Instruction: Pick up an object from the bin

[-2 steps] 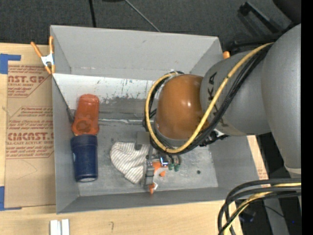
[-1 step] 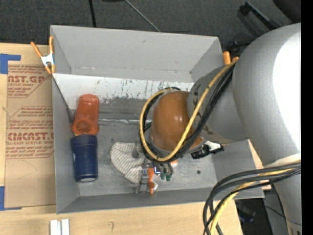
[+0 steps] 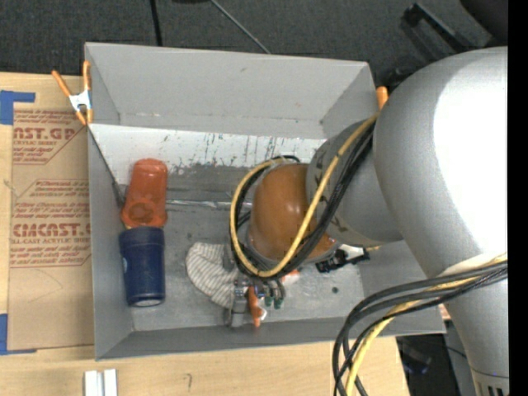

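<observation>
My gripper point(image 3: 245, 304) is low in the bin near the front wall, mostly hidden under the arm's wrist. It is at the right lower edge of a crumpled grey-white knitted cloth point(image 3: 206, 271) that lies in the front middle of the bin. To the left a dark blue cylindrical cup point(image 3: 143, 265) lies on its side along the left wall. Just behind it, end to end, lies an orange rounded container point(image 3: 146, 192).
The arm and its orange wrist cover with looped cables hang over the right half of the bin and hide the floor there. Bare scuffed floor shows behind the cloth, toward the back wall.
</observation>
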